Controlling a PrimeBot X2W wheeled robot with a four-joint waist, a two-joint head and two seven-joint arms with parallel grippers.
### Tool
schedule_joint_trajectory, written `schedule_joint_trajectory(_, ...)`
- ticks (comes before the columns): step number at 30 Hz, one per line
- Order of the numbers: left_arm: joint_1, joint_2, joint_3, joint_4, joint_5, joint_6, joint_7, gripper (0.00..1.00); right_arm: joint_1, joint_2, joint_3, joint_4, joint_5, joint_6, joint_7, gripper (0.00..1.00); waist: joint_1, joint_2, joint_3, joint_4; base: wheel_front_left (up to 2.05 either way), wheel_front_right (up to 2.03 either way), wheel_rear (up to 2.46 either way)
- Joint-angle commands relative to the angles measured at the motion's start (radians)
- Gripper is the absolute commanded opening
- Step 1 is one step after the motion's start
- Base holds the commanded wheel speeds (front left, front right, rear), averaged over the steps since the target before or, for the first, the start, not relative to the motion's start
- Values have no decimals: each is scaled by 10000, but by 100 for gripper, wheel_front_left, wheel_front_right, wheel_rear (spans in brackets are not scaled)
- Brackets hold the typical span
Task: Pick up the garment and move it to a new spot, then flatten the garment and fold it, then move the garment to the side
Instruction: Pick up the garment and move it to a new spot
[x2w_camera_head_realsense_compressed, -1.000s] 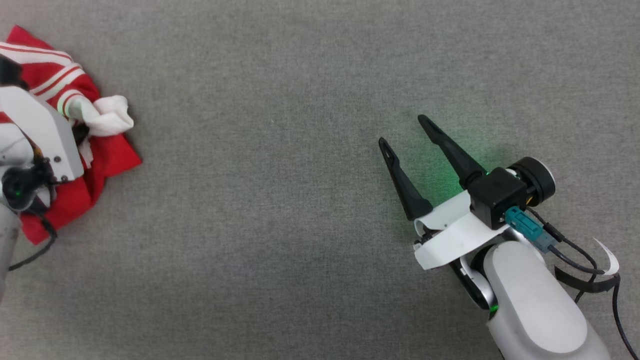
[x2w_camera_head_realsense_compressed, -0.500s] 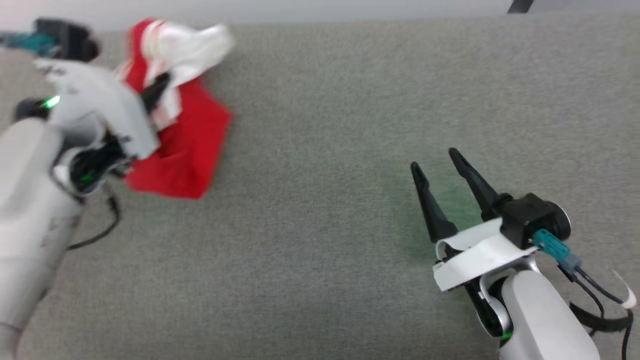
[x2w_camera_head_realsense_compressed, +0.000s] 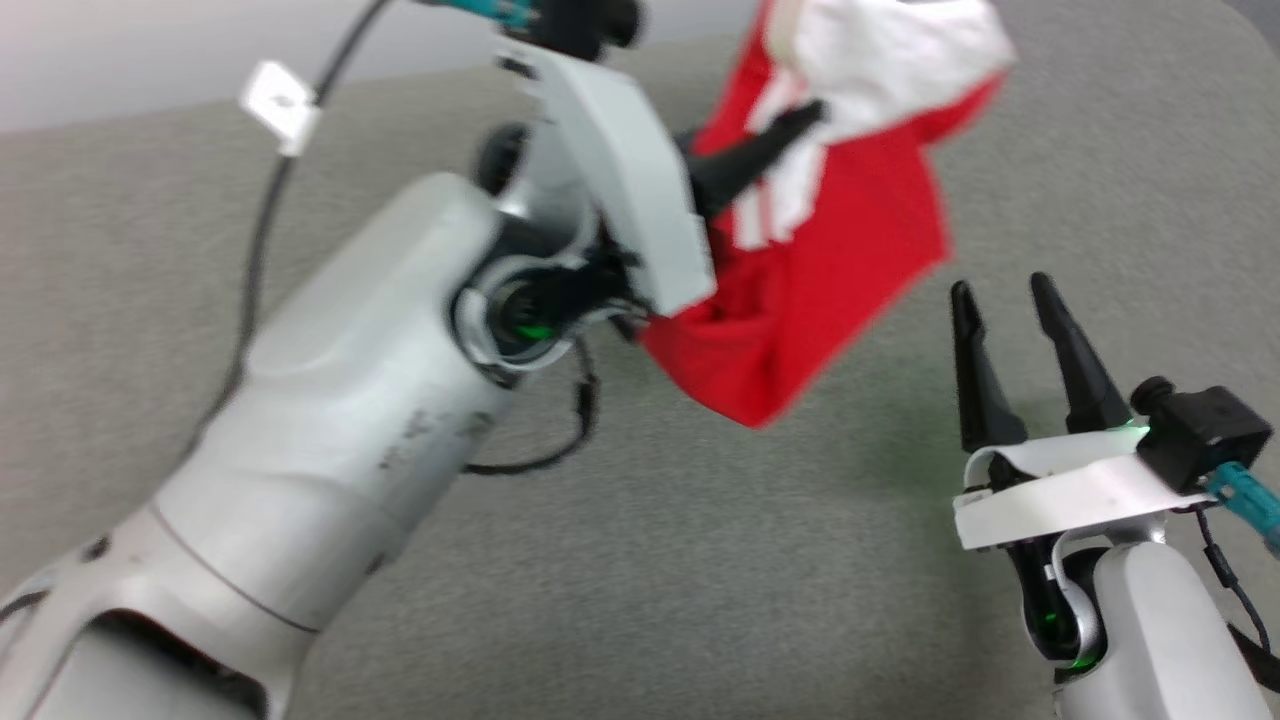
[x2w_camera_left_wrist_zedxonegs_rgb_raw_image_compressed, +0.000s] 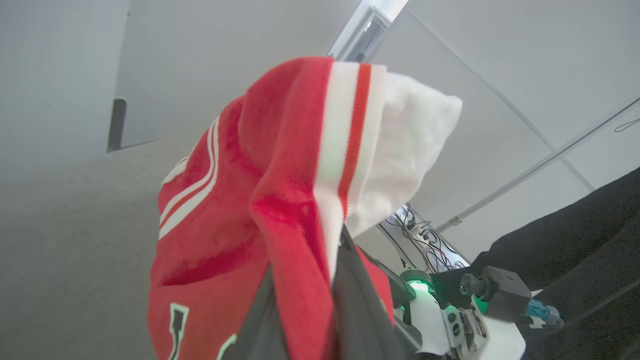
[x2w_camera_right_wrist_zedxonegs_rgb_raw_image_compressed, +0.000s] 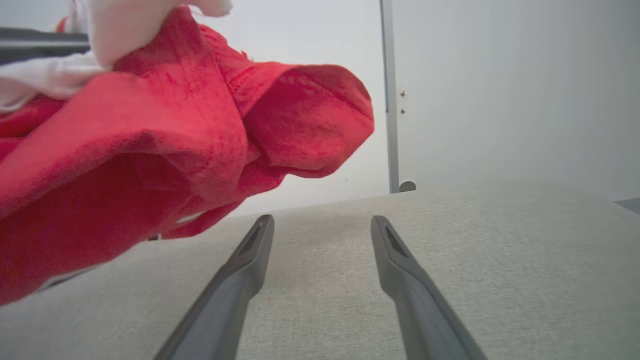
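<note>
Holding garment (x2w_camera_head_realsense_compressed: 840, 290) aloft | left gripper (x2w_camera_head_realsense_compressed: 800, 125) clamped | right gripper (x2w_camera_head_realsense_compressed: 1002, 287) spread

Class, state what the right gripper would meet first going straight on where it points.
Probably nothing: the right gripper points over bare grey surface. The garment hangs to the left of that line, though depth is unclear.

The garment (x2w_camera_head_realsense_compressed: 830, 290) hangs from the left gripper (x2w_camera_head_realsense_compressed: 808, 118) above the table (x2w_camera_head_realsense_compressed: 700, 560), left of the right gripper (x2w_camera_head_realsense_compressed: 1001, 286).
</note>
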Motion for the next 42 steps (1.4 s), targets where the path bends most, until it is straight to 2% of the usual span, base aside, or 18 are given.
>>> schedule_joint_trajectory(1, -95, -46, -55, 2, -126, -27, 35, 0, -24, 36, -72, -91, 119, -14, -5, 100, 0, -1, 577, -804, 0, 0, 0)
schedule_joint_trajectory(3, -76, -166, -178, 130, -365, -27, 99, 0, -111, 33, -212, -246, 321, -14, -4, 100, 0, -1, 820, -1125, 0, 0, 0)
schedule_joint_trajectory(6, 109, -19, -524, 527, -438, -27, 216, 0, -233, 39, -289, -412, 616, -14, -5, 100, 0, -1, 1186, -1614, 0, 0, 0)
schedule_joint_trajectory(12, 400, 684, -825, 1819, -613, -27, 196, 0, -228, 37, -277, -527, 997, -14, -5, 100, 0, -1, 1598, -2251, 0, 0, 0)
schedule_joint_trajectory(16, 149, 1233, -1320, 2570, -165, -25, 288, 0, -191, 39, -377, -577, 1097, -14, -5, 100, 0, -1, 1699, -2344, 0, 0, 0)
schedule_joint_trajectory(19, -208, 1612, -2156, 3076, 744, -4, 375, 0, -263, 39, -349, -587, 1107, -14, -5, 100, 0, -1, 1754, -2346, 0, 0, 0)
schedule_joint_trajectory(26, -385, 1578, -3592, 3715, 1317, 25, 788, 0, -511, 37, -142, -678, 1208, -14, -5, 100, 0, -1, 1949, -2327, 0, 0, 0)
schedule_joint_trajectory(29, -439, 1437, -3813, 3627, 1171, 36, 607, 59, -489, 33, -188, -703, 1144, -14, -5, 100, 0, -1, 1876, -2251, 0, 0, 0)
schedule_joint_trajectory(30, -474, 1404, -3858, 3556, 1111, 30, 506, 97, -432, 34, -212, -700, 1097, -14, -5, 100, 0, -1, 1816, -2192, 0, 0, 0)
schedule_joint_trajectory(31, -504, 1367, -3891, 3468, 1038, 16, 400, 100, -374, 36, -234, -679, 1034, -14, -5, 100, 0, -1, 1734, -2115, 0, 0, 0)
schedule_joint_trajectory(42, -571, 1519, -3750, 1856, 30, -5, -1857, 100, 16, 25, -252, -150, -242, -14, -5, 100, 0, -1, 269, -482, 0, 0, 0)
